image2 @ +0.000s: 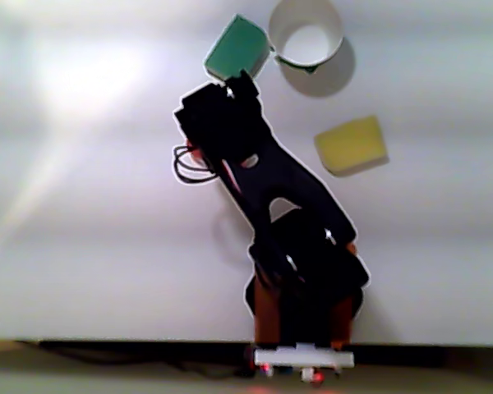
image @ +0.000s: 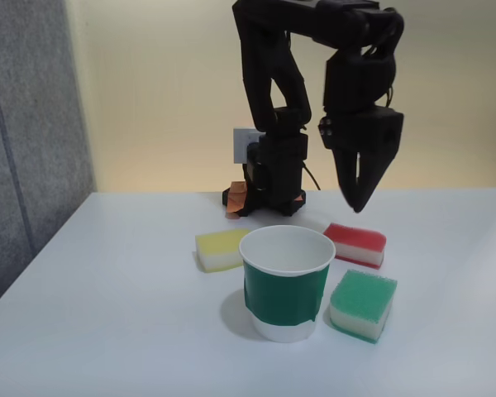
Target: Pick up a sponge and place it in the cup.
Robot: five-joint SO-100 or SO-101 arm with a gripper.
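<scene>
The gripper (image: 357,203) hangs in the air with its fingers pressed together and nothing between them, pointing down above the sponge (image: 356,245). That red-topped sponge lies flat on the white worktop (image: 107,314), just right of the cup (image: 285,282) in the fixed view. A green sponge (image: 363,305) sits beside the cup, a yellow sponge (image: 221,249) behind it.

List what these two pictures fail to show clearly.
- Red-pink sponge: in the other view the arm covers its place.
- Gripper: the fingers look closed in the fixed view, but the dark tip blurs together.
- Cup: top edge cuts its far rim in the other view.
- Green sponge: arm partly overlaps it there.
</scene>
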